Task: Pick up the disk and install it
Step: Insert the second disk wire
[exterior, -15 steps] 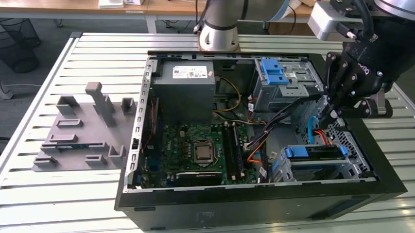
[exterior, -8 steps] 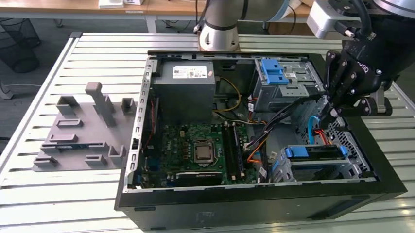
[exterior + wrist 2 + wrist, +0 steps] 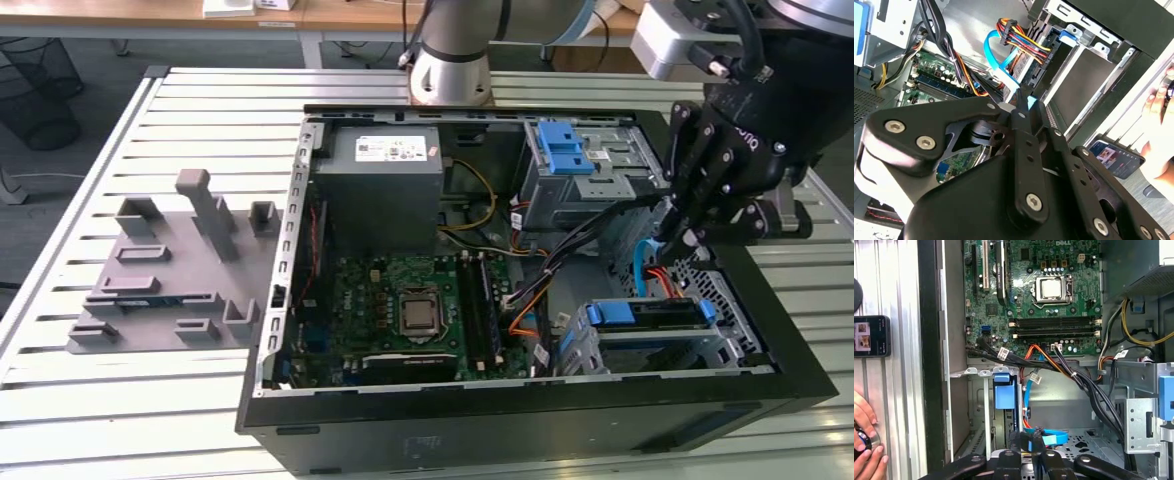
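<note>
Taking the open computer case (image 3: 274, 330) as the landmark: a grey moulded fixture (image 3: 167, 270) lies on the slatted desk (image 3: 80, 420) just off the case's side wall on the exterior view's left; inside the case, the grey power-supply box (image 3: 387, 175) sits at the far wall with the motherboard (image 3: 414, 310) nearer; toward the case's wall on the exterior view's right stands the drive cage with a blue latch (image 3: 574, 150); the end effector (image 3: 686, 238) hangs inside the case by that wall, its fingers drawn together, with the end of a blue flat cable (image 3: 647, 265) at their tips, though I cannot tell whether it is pinched; the disk (image 3: 661, 318) rests in the metal bay in the case's near corner on that side, below the end effector and apart from it, its blue carrier frame facing the motherboard; in the first wrist view that blue frame (image 3: 1004, 390) lies just beyond the end effector (image 3: 1026, 441). To do this step well, I judge, the cables should be kept clear of the bay, the approach held square to the carrier, and the frame gripped evenly so the disk does not tilt against the cage.
</note>
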`<move>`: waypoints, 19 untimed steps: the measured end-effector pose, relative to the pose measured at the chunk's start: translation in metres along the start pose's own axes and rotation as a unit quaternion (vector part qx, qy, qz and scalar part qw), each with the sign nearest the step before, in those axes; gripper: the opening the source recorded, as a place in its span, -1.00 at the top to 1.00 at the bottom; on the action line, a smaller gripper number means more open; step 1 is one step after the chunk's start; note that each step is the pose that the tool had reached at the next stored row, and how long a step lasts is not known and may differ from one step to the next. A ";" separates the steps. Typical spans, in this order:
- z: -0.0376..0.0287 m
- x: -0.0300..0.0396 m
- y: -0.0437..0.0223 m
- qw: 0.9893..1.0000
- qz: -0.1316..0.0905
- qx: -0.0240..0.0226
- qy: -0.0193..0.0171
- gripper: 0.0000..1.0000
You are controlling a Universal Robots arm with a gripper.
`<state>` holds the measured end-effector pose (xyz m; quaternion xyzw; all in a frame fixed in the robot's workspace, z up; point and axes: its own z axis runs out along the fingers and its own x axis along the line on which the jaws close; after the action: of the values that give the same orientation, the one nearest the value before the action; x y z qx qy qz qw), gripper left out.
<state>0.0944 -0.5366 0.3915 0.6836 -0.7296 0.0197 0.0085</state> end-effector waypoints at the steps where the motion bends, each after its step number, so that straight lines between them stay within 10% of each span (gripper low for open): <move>1: 0.0003 -0.0002 0.0001 1.000 0.000 0.002 0.001 0.67; 15: 0.0045 -0.0094 0.0092 1.000 0.000 0.012 0.002 0.52; 19: 0.0063 -0.0107 0.0093 1.000 0.000 0.015 0.018 0.52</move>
<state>0.0859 -0.5257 0.3846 0.6831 -0.7290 0.0428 0.0116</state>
